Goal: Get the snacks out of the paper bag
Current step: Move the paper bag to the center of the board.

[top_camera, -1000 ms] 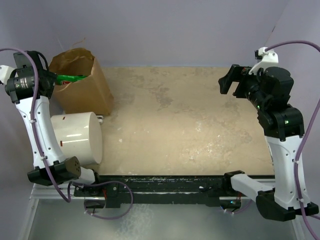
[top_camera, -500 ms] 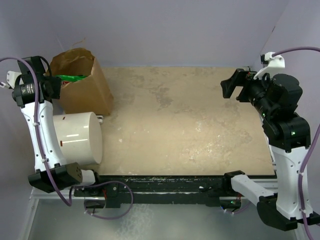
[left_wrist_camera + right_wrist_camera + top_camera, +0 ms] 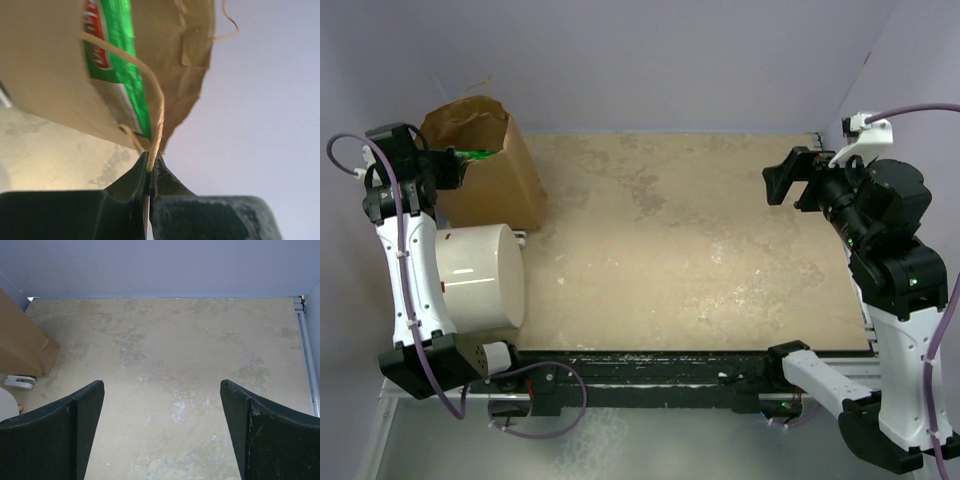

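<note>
**Figure. Snack retrieval, hazards and materials.** The only snack in view, a green foil packet with a red-and-white label, stands inside the paper bag, its top edge showing at the mouth. No other packets can be seen. The bag stands upright at the far-left corner of the worktop, with none of its contents out yet.

The left end effector is pinched fully together on the bag's twisted paper handle, not on the packet. The handle is a thin cord glued under a small paper patch, so a hard pull could tear it free or rip the kraft wall. Because the bag is light and creased, a sideways pull is more likely to tip or drag it than to steady it. If the bag tips, the slick foil would probably slide out in an uncontrolled way or wedge deeper inside. A lift by the handle would raise the bag and its contents together.

The bag is matte brown paper with soft folds and an irregular rim, whereas the packet is glossy, flat and flexible. A large white cylinder with a smooth, rigid surface lies on its side just in front of the bag. It leaves little room there and could be knocked by the left arm. A small white-grey bar lies at the bag's near corner.

The worktop is a mottled beige slab with pale scuffs. The right end effector hovers well apart over the far-right side, its dark fingers spread wide and holding nothing.
</note>
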Tool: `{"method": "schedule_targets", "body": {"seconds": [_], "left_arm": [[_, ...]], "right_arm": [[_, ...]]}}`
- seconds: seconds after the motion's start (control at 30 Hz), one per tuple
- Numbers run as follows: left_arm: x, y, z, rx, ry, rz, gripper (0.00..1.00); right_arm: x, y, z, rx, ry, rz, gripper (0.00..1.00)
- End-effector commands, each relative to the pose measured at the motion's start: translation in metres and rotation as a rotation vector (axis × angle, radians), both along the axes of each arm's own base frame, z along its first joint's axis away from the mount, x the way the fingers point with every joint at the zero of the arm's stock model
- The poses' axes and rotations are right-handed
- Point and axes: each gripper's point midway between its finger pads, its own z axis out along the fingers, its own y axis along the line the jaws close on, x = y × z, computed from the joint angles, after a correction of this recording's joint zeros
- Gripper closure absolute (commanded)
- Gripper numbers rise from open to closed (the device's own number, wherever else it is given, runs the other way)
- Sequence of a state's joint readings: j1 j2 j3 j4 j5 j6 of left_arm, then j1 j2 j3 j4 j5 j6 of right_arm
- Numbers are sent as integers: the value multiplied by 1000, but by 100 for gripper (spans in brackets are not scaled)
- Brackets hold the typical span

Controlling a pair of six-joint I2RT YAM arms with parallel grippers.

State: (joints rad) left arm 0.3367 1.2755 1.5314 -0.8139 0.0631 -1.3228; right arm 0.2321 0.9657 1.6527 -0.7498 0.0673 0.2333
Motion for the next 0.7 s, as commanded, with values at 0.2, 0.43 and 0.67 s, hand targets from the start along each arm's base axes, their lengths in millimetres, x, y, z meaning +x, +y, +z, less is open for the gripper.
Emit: {"method": "schedule_targets", "body": {"seconds": [0.2, 0.43, 0.67], "left_arm": [[39, -56, 58, -44, -317, -318, 100], [57, -130, 58, -68, -354, -508, 100], [61, -204, 65, -62, -380, -674, 100]], "right_arm": [[-3, -4, 3, -18, -37, -19, 1], [-4, -5, -1, -18, -31, -21, 1], [-7, -5, 0, -11, -37, -19, 1]]}}
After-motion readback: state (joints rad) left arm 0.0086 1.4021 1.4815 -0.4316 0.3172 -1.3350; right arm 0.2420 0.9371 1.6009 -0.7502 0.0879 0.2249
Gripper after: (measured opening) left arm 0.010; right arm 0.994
